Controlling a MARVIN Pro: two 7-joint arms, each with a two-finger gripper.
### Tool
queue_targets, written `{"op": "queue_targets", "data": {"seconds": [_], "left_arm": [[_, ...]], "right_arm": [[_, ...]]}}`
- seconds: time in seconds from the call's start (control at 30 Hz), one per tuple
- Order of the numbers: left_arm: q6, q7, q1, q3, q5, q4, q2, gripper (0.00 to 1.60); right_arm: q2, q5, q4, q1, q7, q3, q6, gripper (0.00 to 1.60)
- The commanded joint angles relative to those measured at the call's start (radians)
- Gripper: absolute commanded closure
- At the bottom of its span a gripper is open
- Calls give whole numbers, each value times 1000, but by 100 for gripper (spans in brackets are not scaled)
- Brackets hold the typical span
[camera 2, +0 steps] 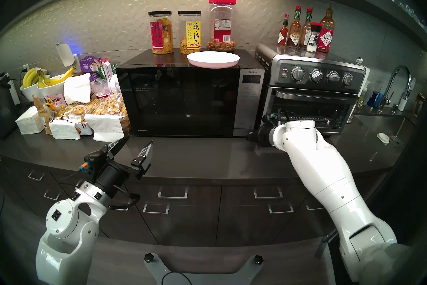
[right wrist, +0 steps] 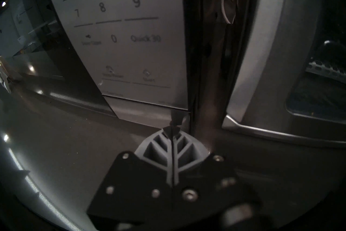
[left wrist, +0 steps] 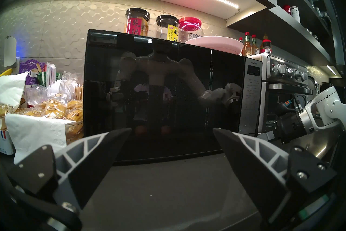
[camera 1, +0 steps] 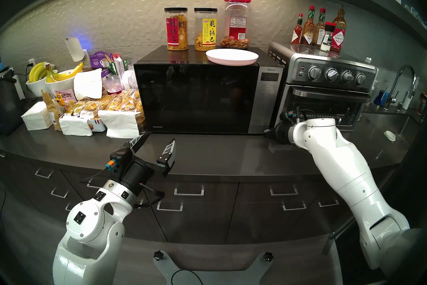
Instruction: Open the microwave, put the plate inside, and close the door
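Head views: sitting shut on the counter (camera 1: 208, 150), the microwave (camera 1: 265, 101), door (camera 1: 196, 97) closed; resting on its top near the right front edge, the plate (camera 1: 231, 57), before three jars (camera 1: 205, 29). Hovering wide open over the counter, left gripper (camera 1: 159, 141). Left wrist: facing the glossy door, fingers (left wrist: 104, 148) spread apart. Right wrist: pressing together with nothing between, right gripper (right wrist: 173, 130), tips touching or nearly touching the microwave's lower right corner, beside the toaster oven (right wrist: 262, 56).
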Motion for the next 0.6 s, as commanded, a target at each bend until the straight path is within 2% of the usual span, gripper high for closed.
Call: {"op": "queue_targets", "data": {"seconds": [0.0, 0.57], "left_arm": [[-1, -2, 0, 2, 1, -20, 1, 0], [-1, -2, 0, 2, 1, -20, 1, 0]], "right_arm": [[-11, 1, -17, 19, -5, 8, -10, 160], [-40, -28, 20, 35, -23, -19, -54, 160]]}}
